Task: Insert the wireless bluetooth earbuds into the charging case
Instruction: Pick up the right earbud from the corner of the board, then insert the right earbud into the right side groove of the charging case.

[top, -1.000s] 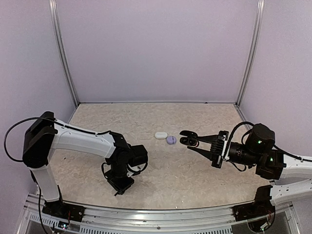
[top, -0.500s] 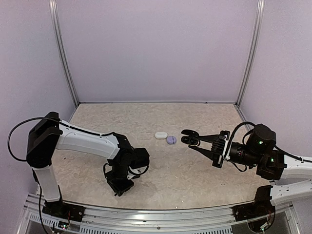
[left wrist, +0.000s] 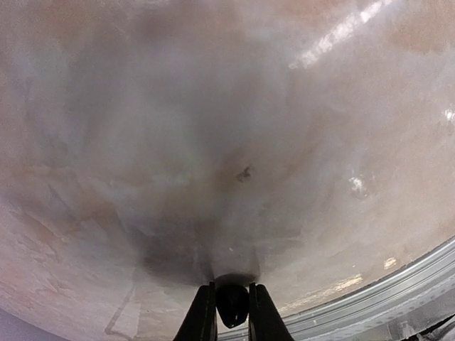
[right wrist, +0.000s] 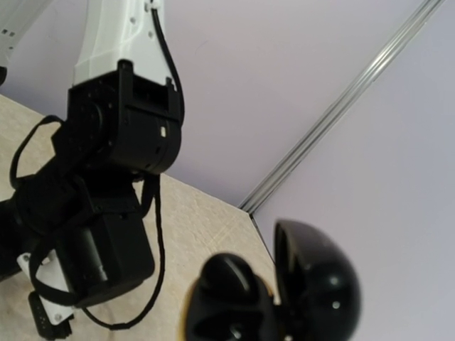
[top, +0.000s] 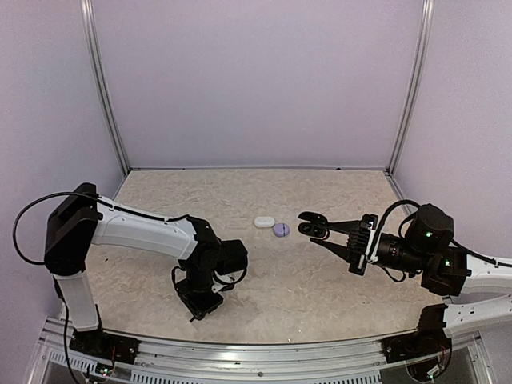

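Left pincer point(left wrist: 232, 317) is pinching a tiny black plastic earbud point(left wrist: 232, 301) against the beige worktop point(left wrist: 142, 142), well left of the open glossy black clamshell case point(top: 309, 226) that the right pincer point(top: 321, 233) is gripping, so I'm thinking lift gently, keeping it from twisting.

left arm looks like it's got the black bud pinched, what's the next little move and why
Probably lift the left gripper straight up a little. Its fingers sit against both sides of the black earbud, low against the table, while the right gripper holds the open black case in the air to the right. Clearing the surface first should avoid dragging the bud.
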Tool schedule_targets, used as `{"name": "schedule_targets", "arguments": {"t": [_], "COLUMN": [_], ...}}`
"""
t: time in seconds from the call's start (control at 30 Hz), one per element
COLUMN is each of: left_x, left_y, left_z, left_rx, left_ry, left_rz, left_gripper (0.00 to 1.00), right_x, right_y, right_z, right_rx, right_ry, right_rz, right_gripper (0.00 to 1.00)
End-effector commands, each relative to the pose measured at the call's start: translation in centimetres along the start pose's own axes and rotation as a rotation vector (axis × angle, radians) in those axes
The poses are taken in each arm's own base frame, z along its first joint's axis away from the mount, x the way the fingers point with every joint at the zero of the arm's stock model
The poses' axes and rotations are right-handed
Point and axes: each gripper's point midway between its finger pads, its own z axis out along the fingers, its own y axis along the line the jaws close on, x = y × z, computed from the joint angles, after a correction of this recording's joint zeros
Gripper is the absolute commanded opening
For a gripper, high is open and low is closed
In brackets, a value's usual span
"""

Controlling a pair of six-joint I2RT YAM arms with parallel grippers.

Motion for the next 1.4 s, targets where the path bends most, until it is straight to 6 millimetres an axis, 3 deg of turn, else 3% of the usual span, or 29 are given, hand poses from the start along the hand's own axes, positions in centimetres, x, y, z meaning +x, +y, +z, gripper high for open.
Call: {"name": "schedule_targets", "arguments": {"t": [0.0, 0.17, 0.3, 0.4, 0.43, 0.53, 0.57, 0.67, 0.73, 0.87, 1.0, 1.2, 1.37], "left_x": [-0.6, -4.5, -8.2, -9.4, -9.1, -7.7, -6.4, -3.1, -1.1, 2.2, 3.2, 1.4, -0.3], "left_y": [-0.3, -0.7, -0.9, -1.7, -1.8, -2.2, -2.2, -2.5, -3.5, -6.2, -9.5, -13.6, -14.7], "left_z": [-1.1, -5.5, -13.2, -21.4, -24.6, -31.1, -33.1, -37.8, -39.9, -42.7, -43.2, -42.4, -41.6], "left_rx": [0.026, 0.084, 0.130, 0.214, 0.248, 0.323, 0.347, 0.373, 0.369, 0.393, 0.401, 0.343, 0.311], "left_ry": [-0.069, -0.294, -0.620, -0.935, -1.056, -1.333, -1.427, -1.662, -1.782, -1.928, -1.969, -1.931, -1.915], "left_rz": [-0.005, -0.031, -0.044, -0.018, -0.009, 0.029, 0.047, 0.094, 0.143, 0.257, 0.384, 0.497, 0.501], "left_gripper": [0.09, 0.07, 0.07, 0.05, 0.04, 0.03, 0.03, 0.02, 0.02, 0.02, 0.02, 0.00, 0.00], "right_x": [-0.6, -0.8, -0.7, -0.9, -1.0, -1.3, -1.4, -1.7, -2.0, -2.8, -3.4, -4.2, -4.3], "right_y": [-0.4, -1.0, -1.8, -2.6, -2.8, -3.1, -3.1, -3.0, -2.8, -2.1, -1.2, -1.3, -1.5], "right_z": [-0.3, -0.2, -0.1, 0.1, 0.2, 0.6, 0.9, 1.5, 1.9, 2.8, 3.4, 3.6, 3.7], "right_rx": [0.027, 0.056, 0.094, 0.131, 0.140, 0.149, 0.148, 0.131, 0.119, 0.058, -0.005, -0.023, -0.019], "right_ry": [-0.020, -0.025, -0.023, -0.033, -0.042, -0.068, -0.075, -0.103, -0.125, -0.170, -0.205, -0.226, -0.224], "right_rz": [0.004, 0.011, 0.020, 0.043, 0.053, 0.075, 0.082, 0.103, 0.120, 0.136, 0.140, 0.158, 0.173], "right_gripper": [0.00, 0.00, 0.00, 0.00, 0.00, 0.00, 0.00, 0.00, 0.00, 0.00, 0.00, 0.00, 0.00]}}
